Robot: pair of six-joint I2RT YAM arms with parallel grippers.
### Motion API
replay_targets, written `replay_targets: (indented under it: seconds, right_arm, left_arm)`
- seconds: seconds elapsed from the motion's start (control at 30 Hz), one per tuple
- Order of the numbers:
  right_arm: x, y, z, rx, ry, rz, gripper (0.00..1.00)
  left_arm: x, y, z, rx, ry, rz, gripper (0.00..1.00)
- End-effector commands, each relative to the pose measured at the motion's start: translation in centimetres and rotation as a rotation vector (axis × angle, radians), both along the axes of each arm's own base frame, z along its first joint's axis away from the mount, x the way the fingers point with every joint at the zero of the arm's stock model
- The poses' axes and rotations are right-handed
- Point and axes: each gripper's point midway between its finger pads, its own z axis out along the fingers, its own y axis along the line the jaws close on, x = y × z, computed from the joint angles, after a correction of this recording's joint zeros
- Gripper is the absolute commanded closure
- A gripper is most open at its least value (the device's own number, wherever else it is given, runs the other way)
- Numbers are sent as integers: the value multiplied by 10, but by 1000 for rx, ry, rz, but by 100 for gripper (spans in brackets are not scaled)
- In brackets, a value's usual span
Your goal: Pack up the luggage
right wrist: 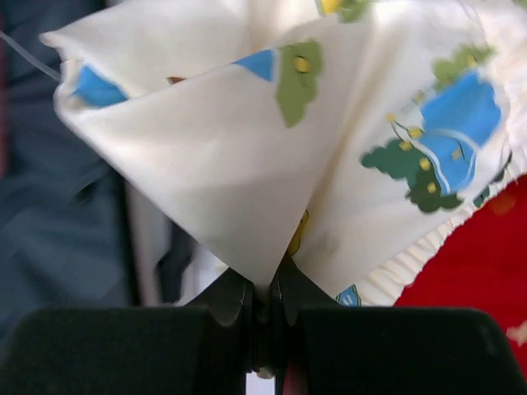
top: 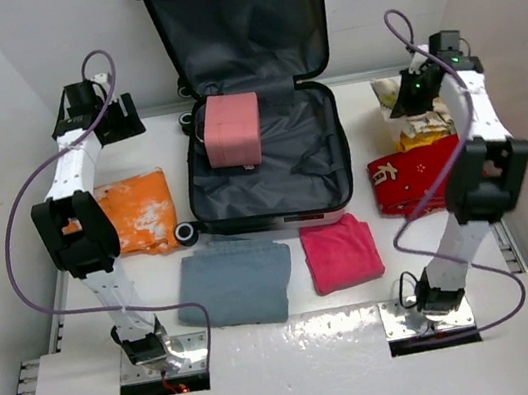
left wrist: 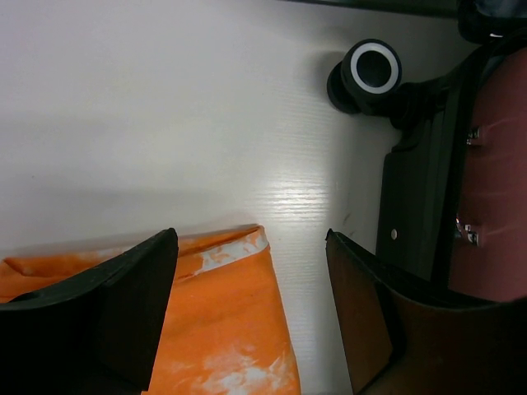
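The luggage (top: pixel 324 162) lies open at the table's back centre, its lid propped against the wall, dark grey lining showing. A boxy pink bag (top: pixel 231 129) lies in its back left corner. My left gripper (left wrist: pixel 251 284) is open and empty above the orange cloth's (left wrist: pixel 222 329) edge, left of the luggage (left wrist: pixel 420 189). My right gripper (right wrist: pixel 263 288) is shut on a cream printed cloth (right wrist: pixel 247 148) and holds it lifted at the right (top: pixel 399 94), above the red cloth (top: pixel 408 178).
A grey folded cloth (top: pixel 236 281) and a magenta folded cloth (top: pixel 340 252) lie in front of the luggage. A luggage wheel (top: pixel 187 234) sticks out at its front left corner, another shows in the left wrist view (left wrist: pixel 372 70). White walls close in both sides.
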Motion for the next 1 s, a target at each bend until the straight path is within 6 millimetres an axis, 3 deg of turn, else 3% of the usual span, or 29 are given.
replay_targets:
  seconds: [0.0, 0.07, 0.1, 0.17, 0.23, 0.27, 0.3, 0.37, 0.4, 0.47, 0.5, 0.57, 0.67, 0.73, 0.77, 0.8, 0.83, 0.87, 0.97]
  right_arm:
    - [-40, 70, 48, 152, -60, 176, 100]
    - [-58, 98, 56, 189, -68, 239, 100]
    - [-60, 115, 58, 203, -74, 268, 100]
    - [-68, 139, 50, 222, -59, 309, 100]
    - [-78, 176, 45, 278, -17, 345, 100]
    - [-74, 185, 42, 293, -29, 352, 100]
    - [-81, 209, 42, 316, -10, 378, 100]
    - [-80, 226, 34, 356, 21, 364, 100]
    - [-89, 249, 29, 387, 53, 387, 100]
    - [-91, 270, 20, 436, 93, 372, 100]
    - [-94, 294, 16, 455, 96, 392, 100]
    - [-96, 311, 4, 481, 137, 374, 100]
    - [-107, 357, 2, 539, 187, 367, 100]
    - [-101, 370, 4, 551, 157, 370, 100]
    - [-106, 384, -7, 551, 178, 385, 100]
    - [-95, 391, 1, 558, 138, 385, 100]
    - [-96, 401, -14, 559, 187, 365, 100]
    - [-95, 408, -7, 576, 179, 365, 100]
    - [-84, 427, -13, 611, 175, 329, 100]
  left_arm:
    - [-4, 9, 26, 1, -60, -8, 23]
    - [-4, 6, 27, -16, -61, -13, 23]
    - [-5, 6, 18, -20, -41, -12, 23]
    - [-12, 7, 1, -49, 0, 1, 23]
    - [-20, 3, 2, -67, 5, 2, 24]
    - [-27, 0, -7, -77, 28, -5, 24]
    - [-29, 0, -7, -84, 24, 1, 24]
    - [-35, -2, 0, -88, 6, 6, 24]
    - [-37, -4, -3, -94, 8, -1, 24]
    - [-41, -5, -4, -103, 15, 6, 24]
    - [-43, -5, -3, -102, 9, 5, 24]
    - [-47, -3, -3, -117, 10, 13, 24]
    - [-53, -5, -6, -126, 14, 20, 24]
    - [-60, -8, -8, -133, 17, 13, 24]
    - [-60, -6, -10, -148, 13, 19, 24]
    - [-63, -7, -12, -155, 14, 24, 24]
    - [-66, -10, -11, -169, 15, 22, 24]
    - [-67, -10, -15, -170, 18, 22, 24]
    - [-74, -15, -21, -191, 27, 15, 24]
